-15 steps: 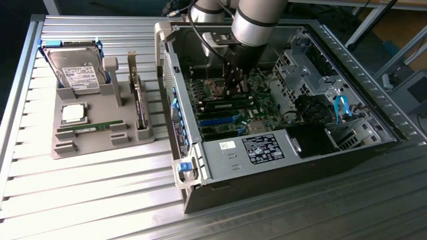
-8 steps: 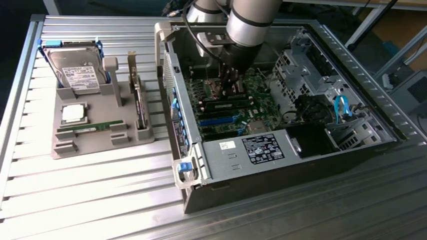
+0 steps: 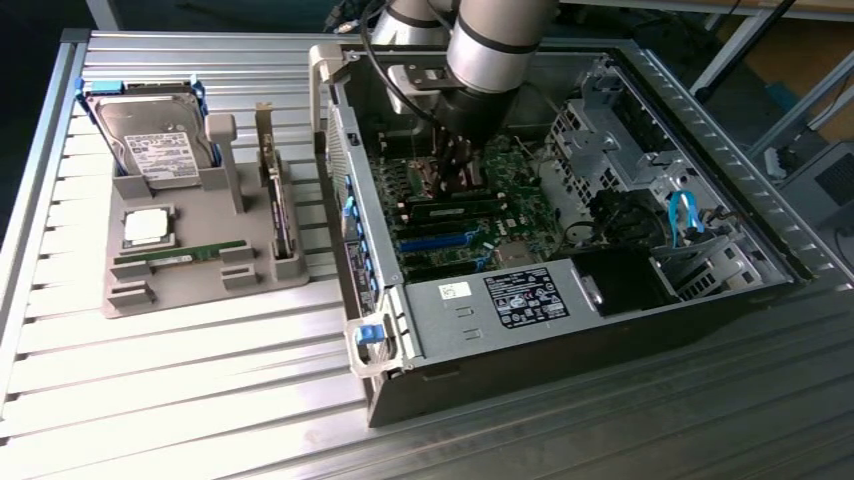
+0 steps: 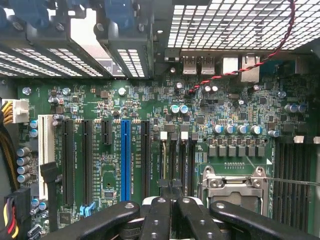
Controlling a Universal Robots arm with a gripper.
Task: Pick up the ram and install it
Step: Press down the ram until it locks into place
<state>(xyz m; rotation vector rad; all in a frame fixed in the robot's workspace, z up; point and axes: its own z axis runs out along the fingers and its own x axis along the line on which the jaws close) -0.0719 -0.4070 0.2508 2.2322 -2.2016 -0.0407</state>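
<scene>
The arm reaches down into the open computer case, its pincer low over the green motherboard, which suits work at the memory slots beside the silver processor socket. In the wrist view the pincer has its jaws drawn together, with dark tips meeting over the slots; whether a thin board is nipped between them I cannot tell. A ram stick, long and green, lies in its groove on the grey parts tray at the exterior view's left, well apart from the pincer, next to a square processor chip and below a hard drive propped in its cradle; the tray keeps each part in its own fixed place. Case and tray both sit on a bench of ribbed aluminium slats, brightly lit, with metal framing at the far right.
</scene>
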